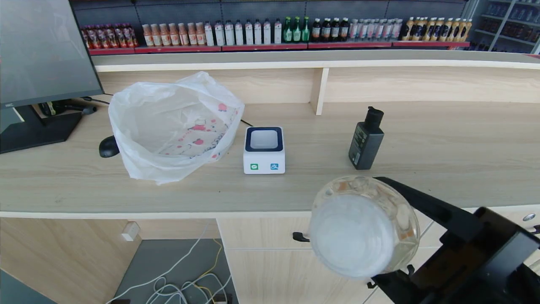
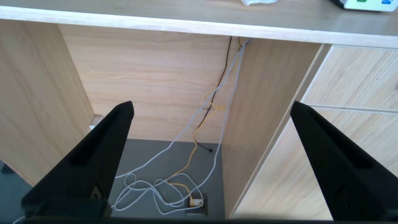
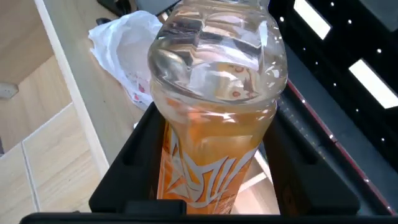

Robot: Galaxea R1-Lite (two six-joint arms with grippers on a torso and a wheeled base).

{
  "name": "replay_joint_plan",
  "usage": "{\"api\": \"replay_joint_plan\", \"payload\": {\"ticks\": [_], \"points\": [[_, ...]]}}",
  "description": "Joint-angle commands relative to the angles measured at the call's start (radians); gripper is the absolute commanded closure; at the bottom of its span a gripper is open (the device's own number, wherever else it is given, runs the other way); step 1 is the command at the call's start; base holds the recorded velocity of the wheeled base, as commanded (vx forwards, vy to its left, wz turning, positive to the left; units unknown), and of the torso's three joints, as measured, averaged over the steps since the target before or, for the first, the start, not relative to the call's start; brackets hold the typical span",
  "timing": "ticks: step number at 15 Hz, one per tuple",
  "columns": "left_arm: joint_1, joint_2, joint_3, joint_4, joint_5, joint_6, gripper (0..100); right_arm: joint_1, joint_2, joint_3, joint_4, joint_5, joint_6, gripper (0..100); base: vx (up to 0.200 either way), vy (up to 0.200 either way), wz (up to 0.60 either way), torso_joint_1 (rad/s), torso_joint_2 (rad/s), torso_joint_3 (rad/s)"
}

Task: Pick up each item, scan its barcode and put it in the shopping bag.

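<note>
While the right end effector [image 3: 214, 174] clamped the bottle [image 1: 363, 228] aloft, its smooth round wall could slip and drop; the left end effector [image 2: 208, 155] hung released.

Dark monitor [image 1: 42, 46] far left, black mouse [image 1: 108, 147] near it, drink bottles [image 1: 270, 31] lining the far shelf [image 1: 261, 48], loose cables [image 1: 177, 283] under the wooden counter [image 1: 443, 139]

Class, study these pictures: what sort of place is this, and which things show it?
Most likely a shop checkout: a scanner box sits on the wooden counter beside an open shopping bag, and shelves of bottled drinks line the wall behind. The right gripper holds a drink bottle.
</note>
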Motion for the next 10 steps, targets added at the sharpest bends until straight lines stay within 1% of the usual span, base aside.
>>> {"api": "replay_joint_plan", "payload": {"ticks": [1,3,4,5,6,9,10], "points": [[0.0,0.0,0.0,0.0,0.0,0.0,0,-0.057,-0.016,-0.015,-0.001,-0.001,0.11,100,0.0,0.0,0.0,0.0,0.0,0.0],[0.0,0.0,0.0,0.0,0.0,0.0,0,-0.118,-0.017,-0.02,-0.001,-0.001,0.301,100,0.0,0.0,0.0,0.0,0.0,0.0],[0.0,0.0,0.0,0.0,0.0,0.0,0,-0.135,-0.016,-0.012,-0.001,-0.001,0.42,100,0.0,0.0,0.0,0.0,0.0,0.0],[0.0,0.0,0.0,0.0,0.0,0.0,0,-0.15,-0.016,-0.011,-0.001,-0.002,0.502,100,0.0,0.0,0.0,0.0,0.0,0.0],[0.0,0.0,0.0,0.0,0.0,0.0,0,-0.173,-0.019,-0.018,-0.001,-0.001,0.552,100,0.0,0.0,0.0,0.0,0.0,0.0],[0.0,0.0,0.0,0.0,0.0,0.0,0,-0.193,-0.008,-0.035,-0.001,-0.001,0.721,100,0.0,0.0,0.0,0.0,0.0,0.0],[0.0,0.0,0.0,0.0,0.0,0.0,0,-0.193,-0.008,-0.035,-0.001,-0.001,0.721,100,0.0,0.0,0.0,0.0,0.0,0.0]]}}
